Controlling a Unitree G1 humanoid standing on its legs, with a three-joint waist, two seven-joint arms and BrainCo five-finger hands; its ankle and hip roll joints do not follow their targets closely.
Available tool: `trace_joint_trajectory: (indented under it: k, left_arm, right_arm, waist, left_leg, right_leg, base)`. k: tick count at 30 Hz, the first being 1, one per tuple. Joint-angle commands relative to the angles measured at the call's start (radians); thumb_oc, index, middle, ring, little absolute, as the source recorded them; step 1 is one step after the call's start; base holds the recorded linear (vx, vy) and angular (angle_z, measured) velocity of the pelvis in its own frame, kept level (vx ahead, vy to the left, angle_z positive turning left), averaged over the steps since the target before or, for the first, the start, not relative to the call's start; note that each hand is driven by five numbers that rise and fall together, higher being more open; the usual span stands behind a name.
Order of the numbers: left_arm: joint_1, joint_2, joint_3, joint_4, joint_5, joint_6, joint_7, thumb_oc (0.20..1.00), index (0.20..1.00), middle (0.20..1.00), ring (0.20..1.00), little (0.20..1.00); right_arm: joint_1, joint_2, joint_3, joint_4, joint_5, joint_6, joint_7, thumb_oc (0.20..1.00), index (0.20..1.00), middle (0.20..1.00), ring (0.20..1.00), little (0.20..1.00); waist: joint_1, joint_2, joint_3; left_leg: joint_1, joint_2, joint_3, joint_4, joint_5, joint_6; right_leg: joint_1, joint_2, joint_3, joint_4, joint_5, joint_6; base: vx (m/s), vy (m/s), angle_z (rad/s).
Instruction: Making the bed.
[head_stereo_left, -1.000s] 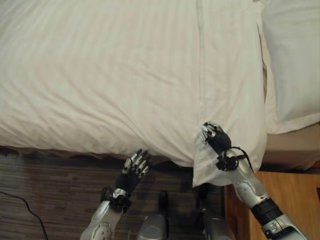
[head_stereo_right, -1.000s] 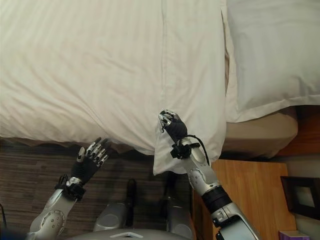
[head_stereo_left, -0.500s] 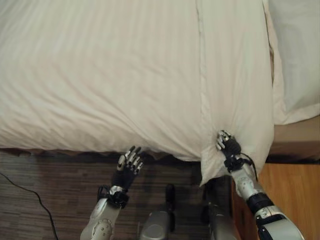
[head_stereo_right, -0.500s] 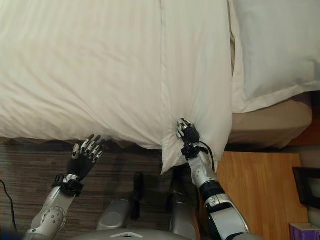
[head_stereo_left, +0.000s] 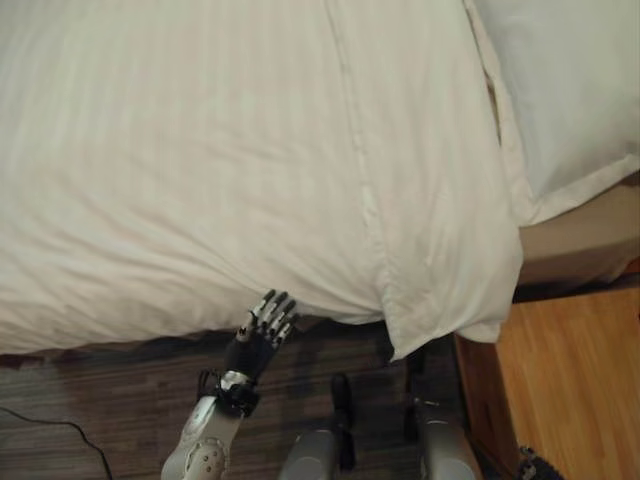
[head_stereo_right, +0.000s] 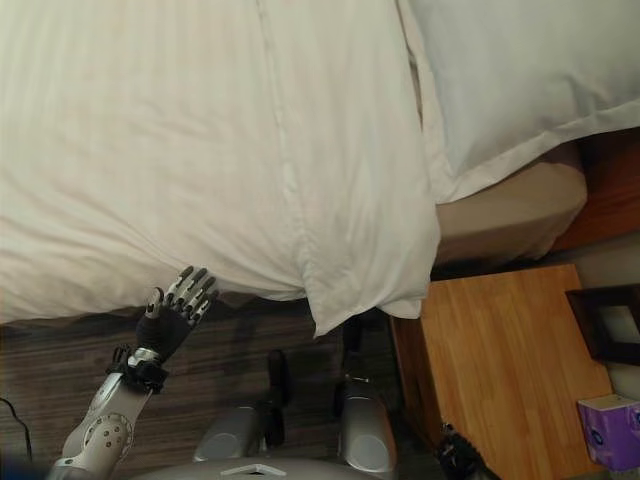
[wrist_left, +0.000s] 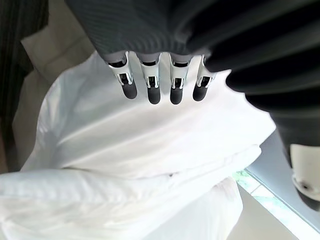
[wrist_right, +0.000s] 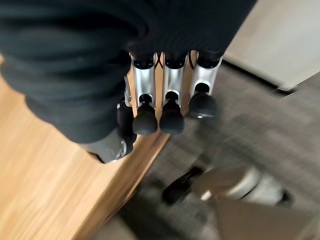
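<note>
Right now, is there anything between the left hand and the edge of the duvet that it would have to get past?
Nothing visible. The left hand hangs open over the dark floor, just below the overhanging edge of the duvet, with its fingertips right up at the cloth. The hanging corner flap lies off to its right, not in the path.
</note>
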Motion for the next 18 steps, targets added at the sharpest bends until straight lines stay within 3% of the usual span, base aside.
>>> trace_joint_trajectory:
  k: [1,5,9,10,16,17,18]
  left_arm:
    - [0.029,0.027,-0.005,-0.066,-0.008,-0.037,-0.022,1.000,1.000,1.000,1.000,1.000]
    - [0.030,0.008,-0.005,-0.037,0.010,-0.041,0.010,1.000,1.000,1.000,1.000,1.000]
    - [0.041,-0.048,0.004,-0.014,0.092,-0.058,0.067,1.000,1.000,1.000,1.000,1.000]
    - [0.034,-0.073,-0.015,0.002,0.107,-0.052,0.080,1.000,1.000,1.000,1.000,1.000]
    - [0.015,-0.087,-0.074,0.008,0.165,-0.045,0.095,1.000,1.000,1.000,1.000,1.000]
    - [0.012,-0.088,-0.084,0.011,0.180,-0.046,0.102,1.000,1.000,1.000,1.000,1.000]
    - [0.013,-0.086,-0.088,0.009,0.195,-0.046,0.110,1.000,1.000,1.000,1.000,1.000]
  right_arm:
    - [-0.058,0.007,-0.013,-0.036,0.036,-0.040,-0.013,0.200,0.200,0.200,0.200,0.200]
    - [-0.003,-0.015,-0.099,-0.245,-0.002,-0.135,-0.111,0.200,0.200,0.200,0.200,0.200]
    - [0.084,-0.036,-0.146,-0.629,-0.245,-0.196,-0.226,0.200,0.200,0.200,0.200,0.200]
    - [0.086,-0.047,-0.157,-0.730,-0.363,-0.218,-0.278,0.200,0.200,0.200,0.200,0.200]
    - [0.073,-0.020,-0.118,-0.956,-0.501,-0.220,-0.324,0.200,0.200,0.200,0.200,0.200]
    - [0.081,-0.002,-0.089,-1.007,-0.483,-0.214,-0.296,1.000,1.000,1.000,1.000,1.000]
    - [0.090,0.010,-0.056,-1.028,-0.458,-0.207,-0.265,1.000,1.000,1.000,1.000,1.000]
  waist:
    - [0.001,0.008,-0.037]
    - [-0.025,0.001,-0.081]
    - [-0.050,-0.003,-0.135]
    - [-0.055,-0.001,-0.156]
    - [-0.057,0.006,-0.193]
    - [-0.058,0.007,-0.198]
    - [-0.057,0.006,-0.205]
  left_leg:
    - [-0.070,0.017,-0.086,0.004,0.074,-0.031]
    - [-0.023,0.024,-0.076,0.004,0.058,-0.030]
    - [0.030,0.025,-0.068,0.004,0.038,-0.023]
    - [0.054,0.025,-0.070,0.004,0.030,-0.018]
    - [0.105,0.021,-0.071,0.004,0.018,-0.010]
    - [0.114,0.020,-0.072,0.004,0.017,-0.009]
    - [0.122,0.019,-0.073,0.004,0.017,-0.009]
  right_leg:
    - [0.099,0.004,-0.013,0.017,-0.119,0.060]
    - [0.144,0.008,-0.007,0.017,-0.130,0.062]
    - [0.199,0.006,-0.004,0.017,-0.145,0.063]
    - [0.223,0.005,-0.005,0.017,-0.154,0.062]
    - [0.275,0.006,-0.002,0.017,-0.168,0.058]
    - [0.285,0.007,-0.001,0.017,-0.170,0.057]
    - [0.294,0.006,-0.002,0.017,-0.171,0.054]
  base:
    - [0.00,0.000,0.00]
    - [0.07,0.006,-0.02]
    - [0.08,-0.005,-0.10]
    - [0.05,-0.014,-0.19]
    - [0.00,-0.004,-0.02]
    - [0.00,-0.016,0.04]
    - [0.00,0.000,0.00]
